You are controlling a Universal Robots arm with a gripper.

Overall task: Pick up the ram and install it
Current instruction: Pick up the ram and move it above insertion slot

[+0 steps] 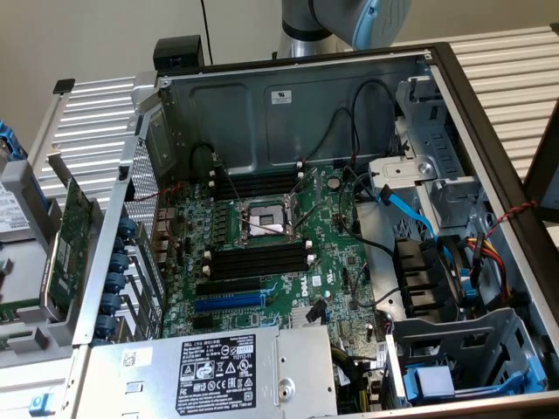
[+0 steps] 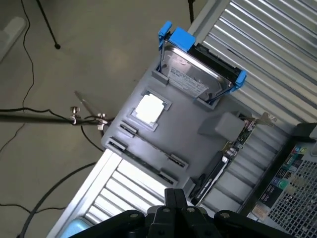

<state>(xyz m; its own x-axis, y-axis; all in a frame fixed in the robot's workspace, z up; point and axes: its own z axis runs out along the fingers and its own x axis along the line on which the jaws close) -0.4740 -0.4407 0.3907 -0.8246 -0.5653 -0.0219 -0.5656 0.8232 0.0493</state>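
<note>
The ram (image 2: 151, 145) stands edge-on as a thin long stick in the grey holder tray (image 2: 198, 148), between small end clips. In the exterior view a green strip of the ram (image 1: 17, 308) shows at the far left edge. My gripper (image 2: 176, 198) hovers above the tray's near edge, shut with nothing in it. It is apart from the ram. Only the arm (image 1: 349, 22) shows in the exterior view, behind the open computer case (image 1: 288, 105). Black memory slots (image 1: 258, 259) with white end clips lie on the motherboard on both sides of the processor socket (image 1: 266, 220).
The tray also holds a hard drive in a blue caddy (image 2: 198, 74), a silver processor (image 2: 148, 108) and a green expansion card with a metal bracket (image 1: 65, 244). Cables (image 1: 410, 214) and drive cages (image 1: 454, 367) fill the case on the exterior view's right. A power supply (image 1: 218, 371) sits in front.
</note>
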